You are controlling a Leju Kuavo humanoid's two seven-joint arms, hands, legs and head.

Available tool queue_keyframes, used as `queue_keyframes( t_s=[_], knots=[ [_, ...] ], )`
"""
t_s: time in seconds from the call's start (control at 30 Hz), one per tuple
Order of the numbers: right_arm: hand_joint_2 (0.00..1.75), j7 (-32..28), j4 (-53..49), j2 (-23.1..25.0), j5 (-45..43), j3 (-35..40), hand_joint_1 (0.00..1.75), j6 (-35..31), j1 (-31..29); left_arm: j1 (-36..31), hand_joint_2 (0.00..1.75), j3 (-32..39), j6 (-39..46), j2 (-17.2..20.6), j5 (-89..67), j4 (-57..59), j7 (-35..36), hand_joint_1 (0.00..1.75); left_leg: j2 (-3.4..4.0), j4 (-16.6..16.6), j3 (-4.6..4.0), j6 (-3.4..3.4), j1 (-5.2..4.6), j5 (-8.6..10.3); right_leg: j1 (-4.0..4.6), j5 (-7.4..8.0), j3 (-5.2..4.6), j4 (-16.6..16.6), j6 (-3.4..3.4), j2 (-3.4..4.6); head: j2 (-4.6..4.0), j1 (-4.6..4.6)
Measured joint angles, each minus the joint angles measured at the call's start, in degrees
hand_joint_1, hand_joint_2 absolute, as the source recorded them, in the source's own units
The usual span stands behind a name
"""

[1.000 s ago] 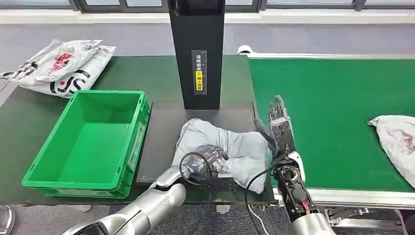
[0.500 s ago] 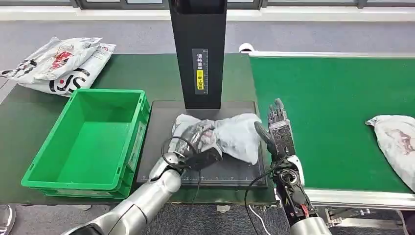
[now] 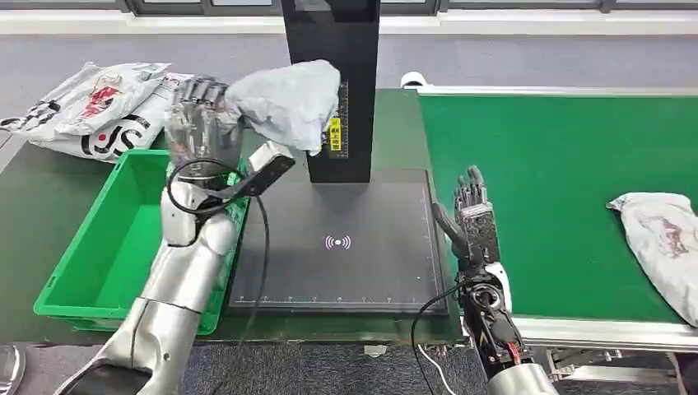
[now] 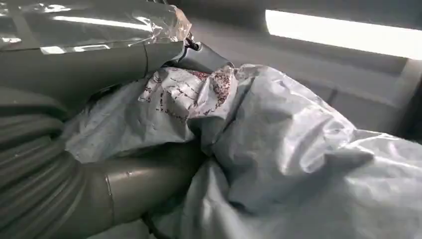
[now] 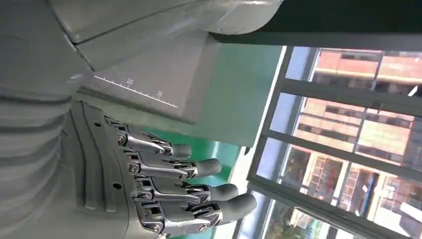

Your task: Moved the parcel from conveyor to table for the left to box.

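Two surfaces fill the head view: a green conveyor at 3 o'clock and a dark green table running from centre to 9 o'clock. A green crate sits at 8 o'clock, and beside it lies a black scanning pad below a black upright post at 12 o'clock.

Half a second ago the grey parcel lay on the pad under the left hand; now that hand has lifted it high, at about 11 o'clock, above the far right corner of the crate and in front of the post. The pad is bare, and a white wave symbol shows at its centre (covered by the parcel before). The left wrist view shows the crumpled grey plastic of the parcel clamped against the thumb, so the left hand grips it. The right hand stays upright at the seam between pad and conveyor, holding nothing, fingers straight and apart.

A second grey parcel on the conveyor is cut off by the frame at 3 o'clock. White printed bags lie at 10 o'clock, partly hidden behind the raised hand. The yellow label on the post is half covered by the parcel, its text too small to read.
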Motion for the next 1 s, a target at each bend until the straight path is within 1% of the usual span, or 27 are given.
queue_keyframes(
  t_s=[0.1,0.13,0.2,0.27,0.33,0.37,0.4,0.43,0.5,0.53,0.57,0.6,0.67,0.73,0.8,0.93,1.0],
  knots=[
    [1.75,0.0,0.04,-0.22,-0.24,0.0,0.0,-0.15,-0.06,1.1,1.75,7.88,0.0,0.07,-4.84,-2.55,-0.4,1.75,0.04,0.0,-0.01,0.0,0.0,0.0,0.0,0.0,-0.01,0.0,0.0,0.03,0.02,0.0],
    [1.75,0.07,0.04,-0.28,-0.26,0.0,0.0,-0.28,-0.04,1.92,1.75,9.8,0.0,0.15,-7.69,-3.84,1.8,1.75,0.04,0.0,-0.01,0.0,0.0,0.0,0.0,0.0,-0.01,0.0,0.0,0.02,0.02,0.02],
    [1.75,0.09,0.04,-0.39,-0.2,0.0,0.0,-0.42,0.02,3.89,1.75,10.93,0.0,1.49,-14.49,-6.77,10.47,1.75,0.03,0.0,-0.01,0.0,0.0,0.0,0.0,0.0,-0.02,0.0,0.0,0.02,0.02,0.0],
    [1.75,0.22,0.04,-0.44,-0.11,0.0,0.0,-0.5,0.2,5.16,1.75,9.39,0.0,5.39,-17.12,-7.38,25.61,1.75,0.04,0.0,0.0,0.0,0.0,0.0,0.0,-0.02,-0.07,0.0,-0.03,0.03,0.02,0.0],
    [1.75,0.33,0.02,-0.44,0.09,0.0,0.0,-0.48,0.43,5.53,1.75,4.78,-0.02,8.86,-17.34,-5.84,38.4,1.75,0.08,0.0,-0.01,-0.02,0.0,-0.02,0.01,-0.02,-0.11,0.0,-0.04,0.02,0.02,0.0],
    [1.75,0.48,0.02,-0.46,0.35,0.0,0.0,-0.48,0.52,5.37,1.75,2.53,-0.2,10.43,-17.49,-3.98,42.68,1.75,0.08,0.0,-0.01,-0.02,0.0,-0.01,0.02,-0.02,-0.12,0.0,-0.04,0.06,0.0,0.0],
    [1.75,0.59,0.04,-0.5,0.59,0.0,0.0,-0.48,0.5,4.55,1.75,0.66,-1.56,11.75,-17.64,-0.56,45.75,1.75,0.04,0.0,-0.01,-0.02,0.0,0.0,0.01,-0.03,-0.1,0.0,-0.04,0.0,0.02,0.0],
    [1.75,0.68,0.11,-0.5,0.99,-0.02,0.0,-0.37,0.26,3.3,1.75,-0.84,-4.84,12.83,-17.65,3.81,48.13,1.75,-0.02,0.0,-0.01,-0.03,0.0,0.03,0.01,-0.02,-0.07,0.0,-0.04,-0.06,0.0,0.0],
    [1.75,0.74,0.72,-0.46,1.77,-0.04,0.0,0.0,-0.75,1.95,1.75,-2.77,-12.36,14.23,-17.6,11.19,48.69,1.75,0.0,-0.01,0.0,-0.11,0.01,0.1,0.01,0.01,-0.07,0.0,-0.09,-0.03,0.0,-0.02],
    [1.75,0.74,0.98,-0.41,1.9,-0.04,0.0,0.29,-1.22,1.8,1.75,-3.48,-14.7,14.62,-17.6,13.58,48.69,1.75,0.1,0.0,-0.01,-0.11,0.02,0.11,0.02,0.07,-0.12,0.0,-0.13,0.06,0.0,0.0],
    [1.75,0.79,1.27,-0.44,2.23,-0.11,0.0,0.68,-1.59,1.35,1.75,-4.22,-17.53,14.9,-17.6,16.15,48.39,0.8,0.12,0.01,-0.04,-0.1,0.02,0.12,0.02,0.12,-0.12,0.0,-0.13,0.1,0.0,0.02],
    [1.75,1.01,1.55,-0.44,2.51,-0.55,0.0,0.87,-1.96,0.76,1.75,-4.75,-20.58,14.86,-17.6,18.67,47.92,0.0,0.14,0.01,-0.05,-0.1,0.01,0.13,0.01,0.13,-0.12,0.0,-0.11,0.11,0.02,0.02],
    [1.75,1.36,1.97,-0.24,3.32,-0.9,0.0,1.25,-2.39,-0.29,1.75,-5.22,-25.91,14.86,-17.62,22.67,46.84,0.0,0.23,0.03,-0.03,-0.09,-0.02,0.12,-0.02,0.17,-0.13,0.0,-0.1,0.18,0.0,0.02],
    [1.75,1.55,2.16,-0.24,4.0,-1.12,0.0,1.36,-2.36,-0.7,1.75,-5.22,-26.73,14.71,-17.6,25.02,46.18,0.0,0.3,0.05,-0.03,-0.09,-0.02,0.11,-0.02,0.17,-0.18,-0.01,-0.1,0.26,0.02,0.02],
    [1.75,1.62,2.25,-0.13,4.66,-1.99,0.0,1.53,-2.11,-1.65,1.75,-5.22,-25.45,14.21,-17.6,26.74,45.42,0.0,0.16,0.05,-0.05,-0.09,-0.02,0.11,-0.02,0.15,-0.14,-0.01,-0.09,0.14,0.02,0.02],
    [1.75,1.62,1.68,0.15,5.2,-2.91,0.0,1.75,-0.41,-1.65,1.75,-5.22,-19.17,13.64,-17.62,27.86,44.74,0.0,0.16,0.03,-0.09,-0.09,-0.01,0.1,0.04,0.14,-0.15,-0.01,-0.1,0.13,0.0,0.02],
    [1.75,1.79,1.49,0.22,5.31,-3.04,0.0,1.75,0.04,-1.71,1.75,-5.22,-18.71,13.51,-17.62,28.17,44.54,0.0,0.21,0.03,-0.07,-0.1,-0.01,0.1,0.04,0.15,-0.18,0.0,-0.1,0.15,0.02,0.02]
  ],
)
